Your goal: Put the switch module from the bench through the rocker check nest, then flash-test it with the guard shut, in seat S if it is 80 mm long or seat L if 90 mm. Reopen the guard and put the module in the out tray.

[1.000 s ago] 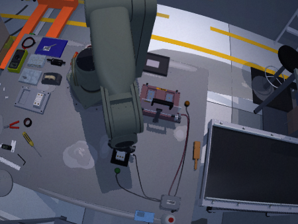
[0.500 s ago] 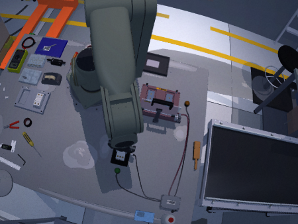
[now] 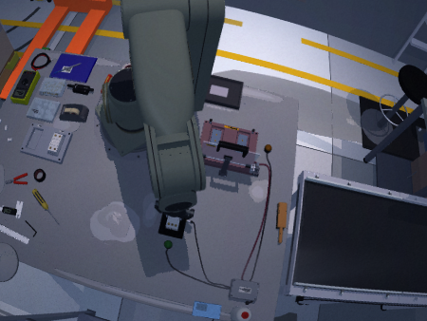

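The switch module point(image 3: 173, 223) is a small pale piece with three rockers. It sits in the black rocker check nest point(image 3: 171, 227) at the near middle of the table. A green button point(image 3: 167, 244) lies just in front of the nest, wired to a grey box point(image 3: 244, 289). The flash tester point(image 3: 230, 146) stands further back, with two seats and a black guard bar across its front. The out tray point(image 3: 224, 91) is a dark tray behind the tester. My gripper point(image 3: 174, 217) stands straight over the nest, mostly hidden by the wrist. It still grips the switch module.
The arm's base point(image 3: 121, 109) stands close on the left of the tester. A large dark framed panel point(image 3: 360, 237) fills the right side. Tools and spare parts lie along the table's left edge. An orange-handled tool point(image 3: 282, 221) lies right of the red cable.
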`<action>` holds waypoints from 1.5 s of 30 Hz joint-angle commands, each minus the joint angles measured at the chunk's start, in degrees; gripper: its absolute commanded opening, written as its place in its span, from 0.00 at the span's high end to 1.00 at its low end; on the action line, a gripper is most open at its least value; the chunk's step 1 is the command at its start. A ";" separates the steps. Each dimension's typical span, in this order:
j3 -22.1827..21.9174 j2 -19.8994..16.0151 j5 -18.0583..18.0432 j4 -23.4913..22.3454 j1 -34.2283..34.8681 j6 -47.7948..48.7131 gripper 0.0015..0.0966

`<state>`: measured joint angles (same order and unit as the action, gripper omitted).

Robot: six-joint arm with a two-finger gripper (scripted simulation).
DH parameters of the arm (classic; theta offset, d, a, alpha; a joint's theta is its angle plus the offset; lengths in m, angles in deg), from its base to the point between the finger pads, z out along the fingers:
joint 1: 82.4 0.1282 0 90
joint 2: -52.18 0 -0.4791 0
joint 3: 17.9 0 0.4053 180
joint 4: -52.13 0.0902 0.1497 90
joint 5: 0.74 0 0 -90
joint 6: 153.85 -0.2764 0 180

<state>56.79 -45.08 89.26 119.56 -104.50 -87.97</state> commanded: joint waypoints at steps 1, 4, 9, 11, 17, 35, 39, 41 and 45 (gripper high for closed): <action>0.04 0.03 0.00 0.00 0.00 0.00 0.48; 0.04 0.02 0.00 0.00 0.00 0.00 0.42; 0.04 0.02 0.00 0.00 0.00 0.00 0.33; 0.04 0.02 0.00 0.00 0.00 0.00 0.33; 0.04 0.02 0.00 0.00 0.00 0.00 0.33; 1.90 0.86 0.00 2.67 0.00 0.00 0.33; 3.26 1.38 0.00 4.55 0.00 0.00 0.33; 3.90 1.60 0.00 5.41 0.00 0.00 0.33; 4.83 1.89 0.00 6.66 0.00 0.00 0.33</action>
<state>61.67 -43.18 89.26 126.29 -104.50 -87.97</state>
